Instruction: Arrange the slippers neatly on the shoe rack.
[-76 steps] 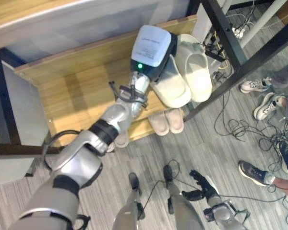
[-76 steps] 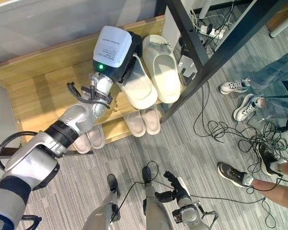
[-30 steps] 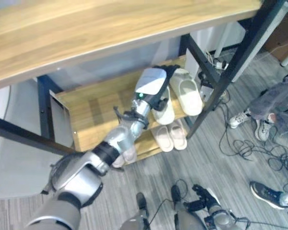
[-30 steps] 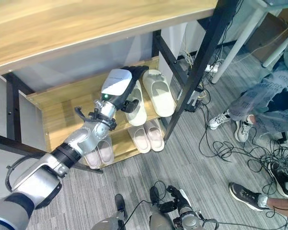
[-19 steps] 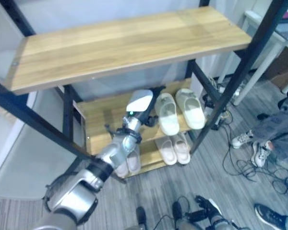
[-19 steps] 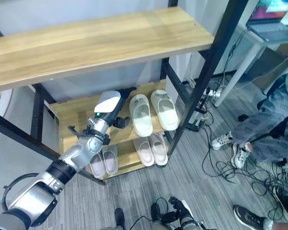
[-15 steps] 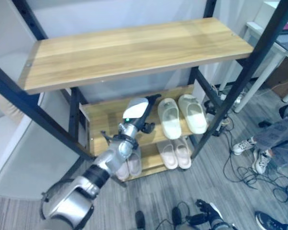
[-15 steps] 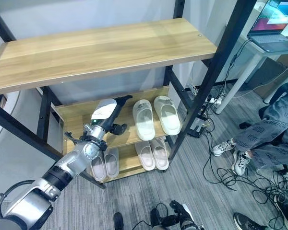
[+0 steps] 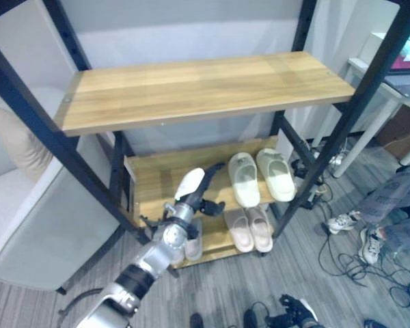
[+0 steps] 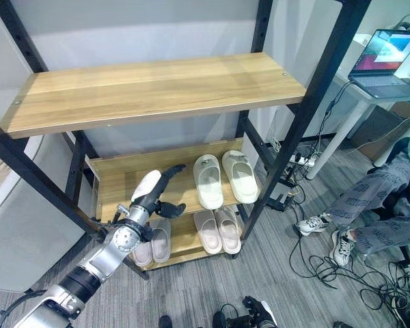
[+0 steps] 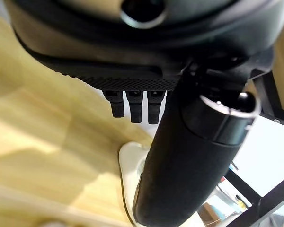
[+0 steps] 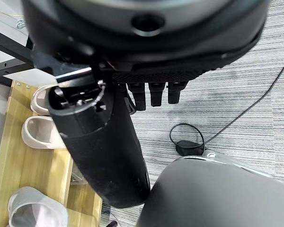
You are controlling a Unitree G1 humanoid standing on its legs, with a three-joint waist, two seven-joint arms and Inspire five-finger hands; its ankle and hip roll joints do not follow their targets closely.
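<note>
Three pairs of slippers sit on the shoe rack (image 10: 331,55): a pinkish pair (image 10: 152,245) at the lower shelf's left, another pinkish pair (image 10: 216,230) to its right, and the cream slippers (image 10: 223,179) side by side on the middle shelf's right. The left hand (image 10: 162,190) hovers left of the cream pair, fingers straight and relaxed, holding nothing. A careless sweep rightward could knock that pair askew, I judge. The right hand (image 12: 154,92) hangs over the floor, fingers relaxed, gripping nothing.
</note>
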